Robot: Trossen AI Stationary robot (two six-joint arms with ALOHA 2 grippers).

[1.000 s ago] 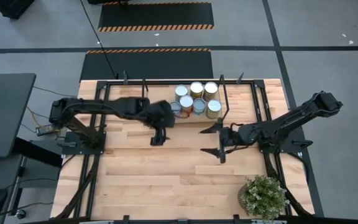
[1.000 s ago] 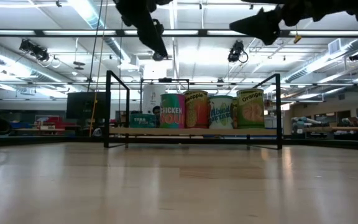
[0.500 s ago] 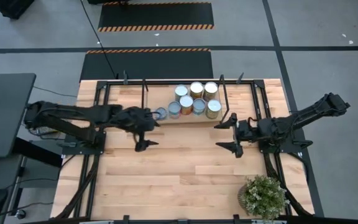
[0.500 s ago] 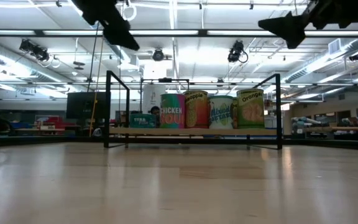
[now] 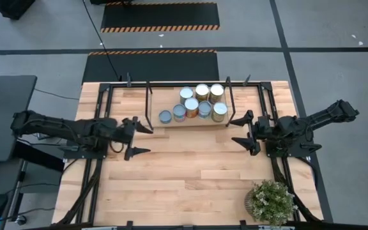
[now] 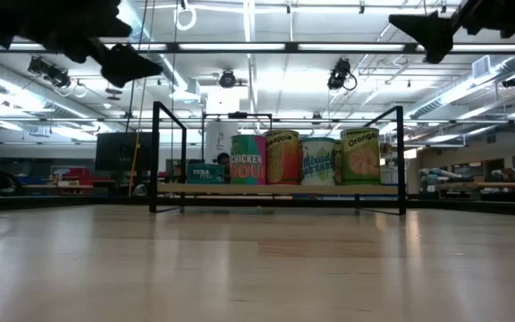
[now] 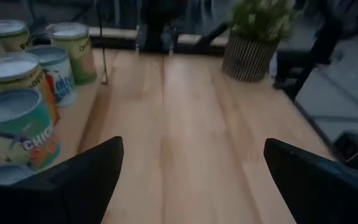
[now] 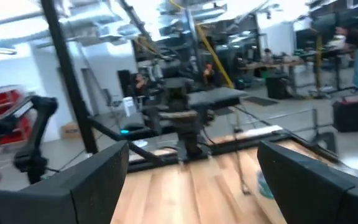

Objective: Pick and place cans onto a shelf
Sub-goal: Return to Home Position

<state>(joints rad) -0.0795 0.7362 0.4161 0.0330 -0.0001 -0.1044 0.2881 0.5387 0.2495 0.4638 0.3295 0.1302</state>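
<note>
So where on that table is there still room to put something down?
The table is bare between the left gripper and right gripper, both open, and out to the potted plant. The shelf is crowded with cans.

Around your wooden table [image 5: 171, 185] you have grey floor [image 5: 337, 51], black hazard-striped mats [image 5: 160, 16] at 12 o'clock, a dark desk [image 5: 5, 115] at 9, a potted plant [image 5: 272, 201] at 5, and strip lights [image 6: 365, 46] overhead.
</note>
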